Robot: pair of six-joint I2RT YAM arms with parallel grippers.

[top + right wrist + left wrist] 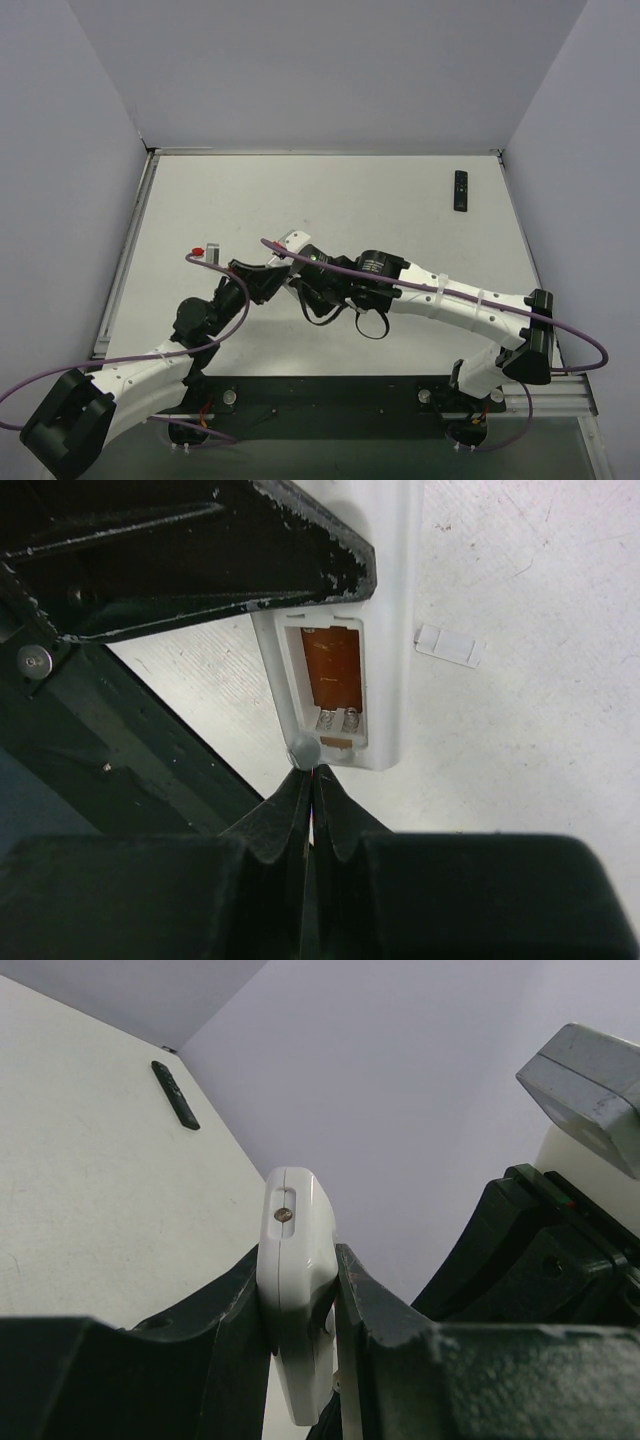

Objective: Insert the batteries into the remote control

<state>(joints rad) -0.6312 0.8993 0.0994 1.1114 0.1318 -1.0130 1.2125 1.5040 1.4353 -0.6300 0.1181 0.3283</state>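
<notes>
The battery (302, 748) shows only as a small grey rounded end, pinched in the tips of the right gripper (310, 780), whose fingers are clenched almost together around it. It sits right at the spring end of the open bay (330, 685) in the white remote (385, 600). The bay looks empty, its two springs (338, 721) bare.

The battery is likely light, rigid and smooth, so it could roll or slip in a thin pinch. A hold across its middle would probably steady it best, leaving the ends free to seat against spring and contact.

The left gripper (300, 1260) clamps the remote by its sides and holds it up off the table (350, 200). That plastic shell looks stiff but slick.

The loose cover (448, 646) lies on the table just beside the remote. A black remote (461, 190) rests well apart, near the far right corner.
</notes>
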